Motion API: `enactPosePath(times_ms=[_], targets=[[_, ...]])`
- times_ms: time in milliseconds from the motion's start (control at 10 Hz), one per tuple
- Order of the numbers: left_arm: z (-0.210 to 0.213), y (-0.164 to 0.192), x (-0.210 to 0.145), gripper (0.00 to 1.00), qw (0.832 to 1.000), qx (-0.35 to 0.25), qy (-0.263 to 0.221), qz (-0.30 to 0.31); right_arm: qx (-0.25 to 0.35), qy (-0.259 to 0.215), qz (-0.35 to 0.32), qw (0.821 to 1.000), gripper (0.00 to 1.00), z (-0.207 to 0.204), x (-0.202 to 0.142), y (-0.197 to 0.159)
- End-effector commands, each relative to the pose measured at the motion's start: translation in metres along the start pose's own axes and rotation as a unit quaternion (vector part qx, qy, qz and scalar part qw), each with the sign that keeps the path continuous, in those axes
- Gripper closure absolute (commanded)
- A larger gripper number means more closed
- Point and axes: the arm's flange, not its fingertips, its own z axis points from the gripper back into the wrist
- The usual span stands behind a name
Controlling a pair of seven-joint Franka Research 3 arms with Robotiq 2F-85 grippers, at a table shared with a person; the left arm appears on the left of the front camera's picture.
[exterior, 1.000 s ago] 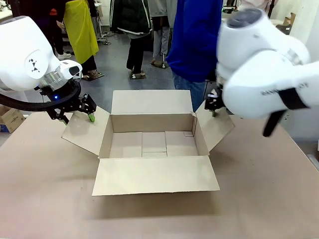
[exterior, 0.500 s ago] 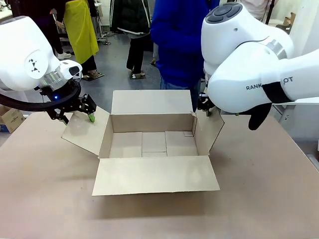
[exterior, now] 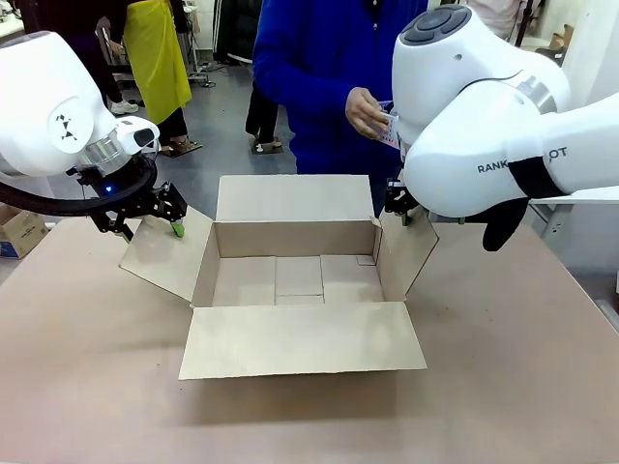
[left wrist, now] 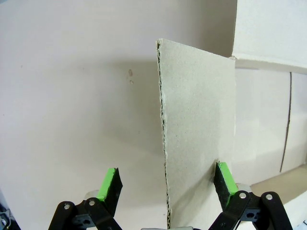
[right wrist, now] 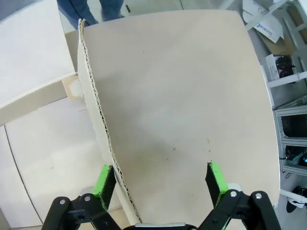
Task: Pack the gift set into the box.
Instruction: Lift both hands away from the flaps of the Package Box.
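The box point(exterior: 290, 238) lies open in the middle of the table with its left and front flaps spread. My left gripper point(exterior: 175, 221) is open at the outer edge of the left flap point(exterior: 160, 256). In the left wrist view this flap point(left wrist: 199, 124) stands between the two green pads of the gripper point(left wrist: 167, 182). My right gripper point(exterior: 401, 205) is open over the top edge of the right flap point(exterior: 406, 253), which is raised steeply. That flap's corrugated edge point(right wrist: 101, 122) runs up between the fingers of the gripper point(right wrist: 159, 179). The gift set is out of view.
A person in a blue top point(exterior: 319, 77) stands at the far side behind the box. One hand point(exterior: 366, 111) holds a small whitish thing, partly hidden by my right arm. A small carton point(exterior: 19, 232) sits off the table's left edge. Bare table lies in front.
My right arm swung in toward the box and lifted the right flap from spread out to steep. The person stepped left and raised a hand. The left arm stayed still.
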Motion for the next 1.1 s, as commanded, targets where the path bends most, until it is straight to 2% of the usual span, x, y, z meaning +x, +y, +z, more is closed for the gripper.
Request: enactPosePath(times_ms=[0,1000], targets=[[0.0012,-0.0001,-0.0002,0.00,1.000,0.008,-0.003,0.006,-0.006,-0.006,0.004,1.000,0.00,0.0000,0.0048,-0.0004],[0.0012,-0.0001,-0.0002,0.00,1.000,0.008,-0.003,0.006,-0.006,-0.006,0.004,1.000,0.00,0.0000,0.0048,-0.0004]])
